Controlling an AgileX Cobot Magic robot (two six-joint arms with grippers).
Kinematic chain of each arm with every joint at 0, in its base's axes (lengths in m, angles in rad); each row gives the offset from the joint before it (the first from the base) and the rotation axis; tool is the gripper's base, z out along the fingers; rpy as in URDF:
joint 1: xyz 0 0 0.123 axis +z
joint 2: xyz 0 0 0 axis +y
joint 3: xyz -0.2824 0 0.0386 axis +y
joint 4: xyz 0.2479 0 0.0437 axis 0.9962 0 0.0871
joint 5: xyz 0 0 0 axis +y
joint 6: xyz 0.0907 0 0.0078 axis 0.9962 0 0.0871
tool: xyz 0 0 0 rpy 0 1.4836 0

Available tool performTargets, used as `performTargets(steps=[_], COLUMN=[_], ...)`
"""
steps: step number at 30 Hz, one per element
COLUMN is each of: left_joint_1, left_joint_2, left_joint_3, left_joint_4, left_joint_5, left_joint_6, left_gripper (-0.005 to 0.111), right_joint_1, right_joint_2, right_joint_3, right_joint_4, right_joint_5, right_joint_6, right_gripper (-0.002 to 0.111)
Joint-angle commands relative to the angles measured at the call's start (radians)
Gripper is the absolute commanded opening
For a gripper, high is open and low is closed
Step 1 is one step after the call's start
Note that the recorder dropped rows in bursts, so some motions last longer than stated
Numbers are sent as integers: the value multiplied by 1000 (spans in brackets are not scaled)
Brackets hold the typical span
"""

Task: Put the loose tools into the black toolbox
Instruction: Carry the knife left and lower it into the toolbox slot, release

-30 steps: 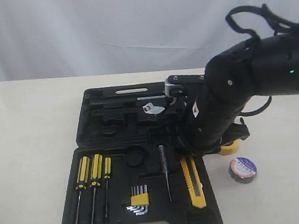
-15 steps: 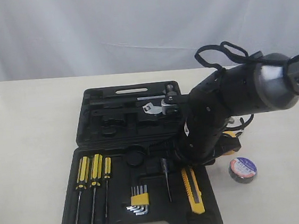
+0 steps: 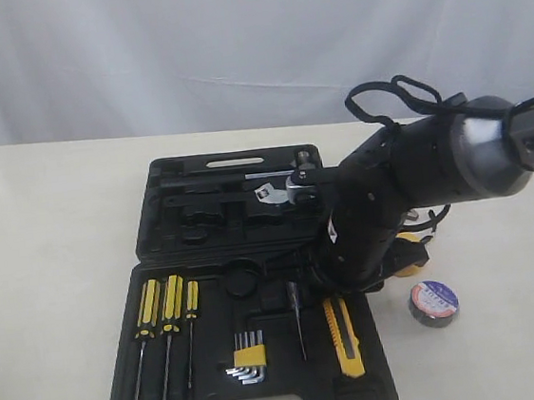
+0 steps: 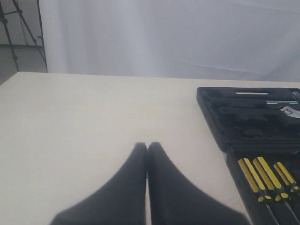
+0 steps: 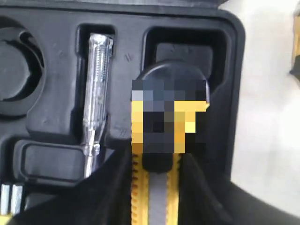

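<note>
While pinching utility knife (image 3: 344,337) in right gripper (image 5: 157,164), jaws partway closed around its body, at 5 o'clock of black toolbox (image 3: 306,387): lining it up with slot, easing down flat imo, avoiding tester pen (image 3: 296,316) at 9 o'clock, only then letting go. Seeing left gripper (image 4: 147,154) pressed closed, empty. Spotting tape roll (image 3: 433,302) on table (image 3: 51,232) at 3 o'clock.

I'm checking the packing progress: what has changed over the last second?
The right arm swung left and lower over the toolbox, its right gripper closed on the knife, which slid slightly toward the case's near edge. Nothing was let go. The tape roll, screwdrivers and hex keys stayed put.
</note>
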Motion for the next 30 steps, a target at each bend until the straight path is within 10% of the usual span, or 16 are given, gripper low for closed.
performTargets(steps=[1, 15, 21, 30], left_joint_1=[-2, -2, -2, -2], left_joint_2=[-3, -3, -3, -3], left_joint_3=[2, 2, 2, 2], left_joint_4=[-2, -2, -2, -2], left_joint_5=[0, 0, 0, 0], left_joint_6=[-1, -1, -1, -1], left_gripper=[0, 0, 0, 0], right_joint_1=[0, 0, 0, 0], right_joint_2=[1, -36, -124, -98], right_joint_3=[-3, -3, -3, -3], right_joint_4=[-33, -33, -33, 48], right_joint_5=[21, 25, 67, 105], right_joint_6=[-14, -10, -98, -260], right_gripper=[49, 57, 0, -1])
